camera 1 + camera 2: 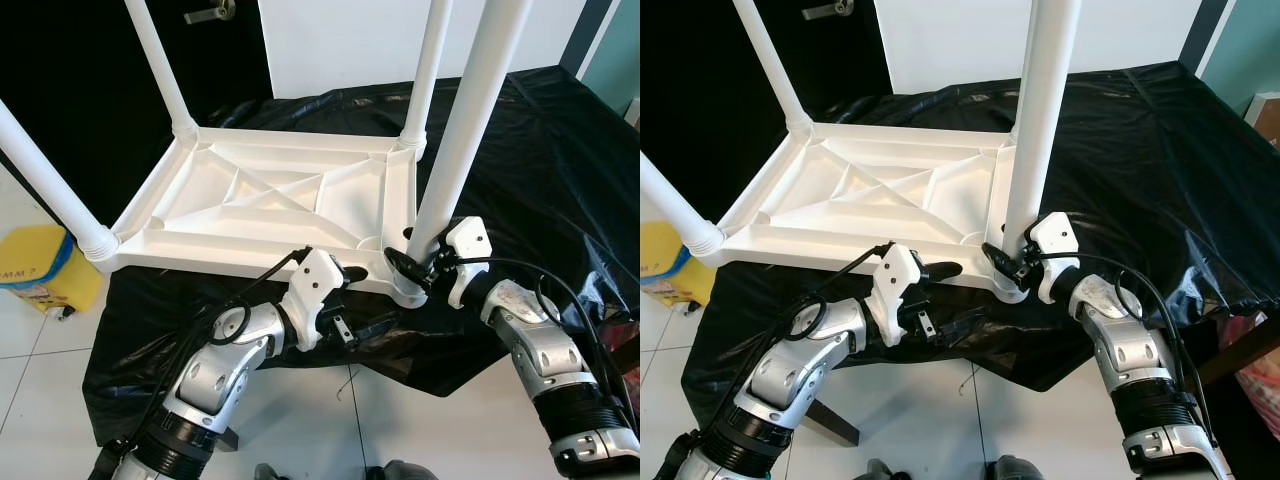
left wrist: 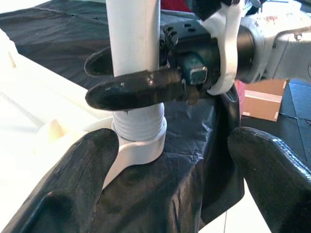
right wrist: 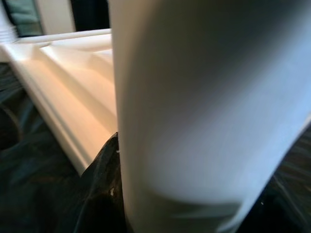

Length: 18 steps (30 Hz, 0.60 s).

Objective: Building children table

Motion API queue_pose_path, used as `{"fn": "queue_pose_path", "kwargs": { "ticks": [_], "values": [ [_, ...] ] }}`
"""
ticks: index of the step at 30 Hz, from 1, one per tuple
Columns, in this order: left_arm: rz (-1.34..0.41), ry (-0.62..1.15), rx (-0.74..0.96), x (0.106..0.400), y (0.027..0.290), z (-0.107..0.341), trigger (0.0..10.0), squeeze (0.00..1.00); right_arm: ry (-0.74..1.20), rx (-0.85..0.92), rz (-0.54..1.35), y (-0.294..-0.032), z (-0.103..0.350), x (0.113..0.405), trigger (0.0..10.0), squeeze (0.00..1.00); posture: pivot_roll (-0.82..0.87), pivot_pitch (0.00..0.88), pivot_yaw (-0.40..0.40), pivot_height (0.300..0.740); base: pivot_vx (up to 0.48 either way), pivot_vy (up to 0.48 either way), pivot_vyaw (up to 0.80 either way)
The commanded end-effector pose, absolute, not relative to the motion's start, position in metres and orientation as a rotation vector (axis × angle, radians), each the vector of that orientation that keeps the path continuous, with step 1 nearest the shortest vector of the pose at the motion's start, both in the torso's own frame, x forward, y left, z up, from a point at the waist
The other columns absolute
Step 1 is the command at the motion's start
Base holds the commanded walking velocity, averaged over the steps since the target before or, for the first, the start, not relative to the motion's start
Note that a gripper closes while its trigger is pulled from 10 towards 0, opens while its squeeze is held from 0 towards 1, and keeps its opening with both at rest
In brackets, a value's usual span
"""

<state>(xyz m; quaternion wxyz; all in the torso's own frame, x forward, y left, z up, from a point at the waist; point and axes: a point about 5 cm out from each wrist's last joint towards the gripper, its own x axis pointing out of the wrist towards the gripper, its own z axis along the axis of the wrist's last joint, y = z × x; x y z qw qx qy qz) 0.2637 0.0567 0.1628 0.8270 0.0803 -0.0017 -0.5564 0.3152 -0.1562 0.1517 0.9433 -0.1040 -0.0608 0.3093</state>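
Upturned white table top (image 1: 270, 200) lying on black-covered desk (image 1: 540, 150). Right hand (image 1: 412, 268) closed around near leg (image 1: 460, 140) low by its socket; left hand (image 2: 165, 194) wide open, empty. Probably light, stiff, smooth plastic; best gripped low.

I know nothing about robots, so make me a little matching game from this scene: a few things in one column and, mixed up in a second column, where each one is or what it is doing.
Things
1. right gripper
2. left gripper
3. upturned white tabletop
4. yellow container

Places or states
A. lies on the black sheet, legs pointing up
B. stands on the tiled floor at the robot's left
C. shut on the near table leg, just above its socket
D. open, beside the base of that leg

Pairs: 1-C, 2-D, 3-A, 4-B
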Motion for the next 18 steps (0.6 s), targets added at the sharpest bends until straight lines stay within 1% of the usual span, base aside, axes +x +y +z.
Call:
{"fn": "queue_pose_path", "kwargs": {
  "ticks": [1,2,3,4,5,7,9,11,13,15,17,18],
  "values": [
    [-1.053,0.004,0.186,0.271,0.062,0.163,10.0,0.0,-0.058,-0.245,0.564,-0.162,0.136,0.315,0.0,0.0,-0.16,0.046,0.037,0.74,0.0,0.0,0.0],
    [-1.053,0.004,0.186,0.271,0.062,0.163,10.0,0.0,-0.058,-0.245,0.564,-0.162,0.136,0.315,0.0,0.0,-0.16,0.046,0.037,0.74,0.0,0.0,0.0],
    [-1.011,-0.011,0.178,0.273,0.06,0.163,10.0,0.0,-0.03,-0.22,0.433,-0.163,0.128,0.315,0.0,0.0,-0.17,0.04,0.029,0.74,0.0,0.0,0.0],
    [-0.99,-0.022,0.176,0.274,0.059,0.163,10.0,0.0,-0.023,-0.208,0.382,-0.163,0.126,0.315,0.0,0.0,-0.17,0.04,0.029,0.74,0.0,0.0,0.0],
    [-0.99,-0.022,0.176,0.274,0.059,0.163,10.0,0.0,-0.023,-0.208,0.382,-0.163,0.126,0.315,0.0,0.0,-0.17,0.04,0.029,0.74,0.0,0.0,0.0],
    [-0.957,-0.017,0.158,0.276,0.058,0.162,10.0,0.0,-0.013,-0.174,0.297,-0.16,0.122,0.312,0.0,0.0,-0.17,0.039,0.024,0.74,0.0,0.0,0.0],
    [-0.957,-0.017,0.158,0.276,0.058,0.162,10.0,0.0,-0.013,-0.174,0.297,-0.16,0.122,0.312,0.0,0.0,-0.17,0.039,0.024,0.74,0.0,0.0,0.0],
    [-0.89,-0.029,0.156,0.281,0.056,0.162,10.0,0.0,0.039,-0.068,0.137,-0.153,0.112,0.307,0.0,0.0,-0.17,0.038,0.012,0.74,0.0,0.0,0.0],
    [-0.89,-0.029,0.156,0.281,0.056,0.162,10.0,0.0,0.039,-0.068,0.137,-0.153,0.112,0.307,0.0,0.0,-0.17,0.038,0.012,0.74,0.0,0.0,0.0],
    [-0.855,-0.028,0.144,0.283,0.055,0.161,10.0,0.0,0.066,-0.004,0.017,-0.144,0.104,0.301,0.0,0.0,-0.17,0.038,0.007,0.74,0.0,0.0,0.0],
    [-0.851,-0.023,0.135,0.284,0.054,0.161,10.0,0.0,0.069,0.015,-0.019,-0.139,0.103,0.299,0.0,0.0,-0.17,0.035,0.002,0.74,0.0,0.0,0.0],
    [-0.842,-0.024,0.135,0.284,0.054,0.162,10.0,0.0,0.072,0.048,-0.044,-0.132,0.102,0.299,4.2,0.0,-0.16,0.034,-0.001,0.74,0.0,0.0,0.0]
  ]
}}
